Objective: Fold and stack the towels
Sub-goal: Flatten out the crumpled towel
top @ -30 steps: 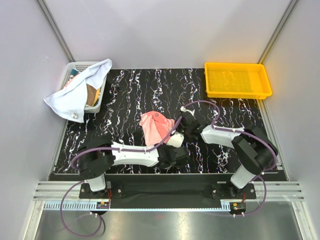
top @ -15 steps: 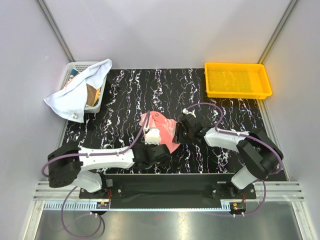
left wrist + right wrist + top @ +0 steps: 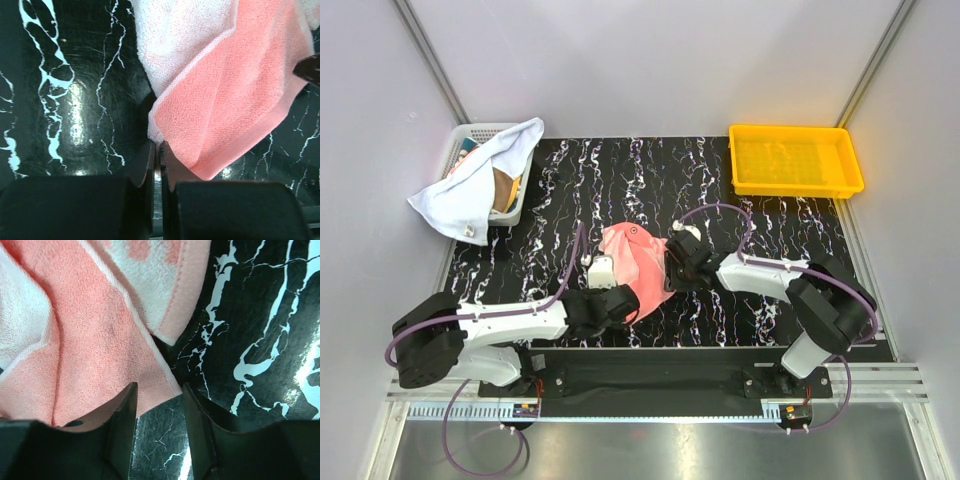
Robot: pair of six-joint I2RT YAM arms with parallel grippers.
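From above, a crumpled pink terry towel (image 3: 638, 258) lies near the middle of the black, white-veined bench (image 3: 570, 180), between the two arms. The left fingers (image 3: 626, 300) sit at its near left edge, and the right fingers (image 3: 672, 268) meet its right side. At the far left, a white mesh basket (image 3: 470, 132) has a white towel (image 3: 470, 190) draped over its rim and hanging out on the near side. A brown towel (image 3: 504, 190) shows inside the basket. A yellow plastic tray (image 3: 796, 189) stands at the far right corner, well apart from the towels.

In the left wrist view, the left fingers (image 3: 147, 165) are pressed almost together, pinching a corner of the pink terry towel (image 3: 225, 100) between their tips. The cloth, pink with a paler band, spreads away over the bench.

In the right wrist view, the right fingers (image 3: 125, 407) stand moderately apart and grip nothing. The towel's hemmed edge lies on the bench within the gap and under one finger, with a folded corner just beyond.
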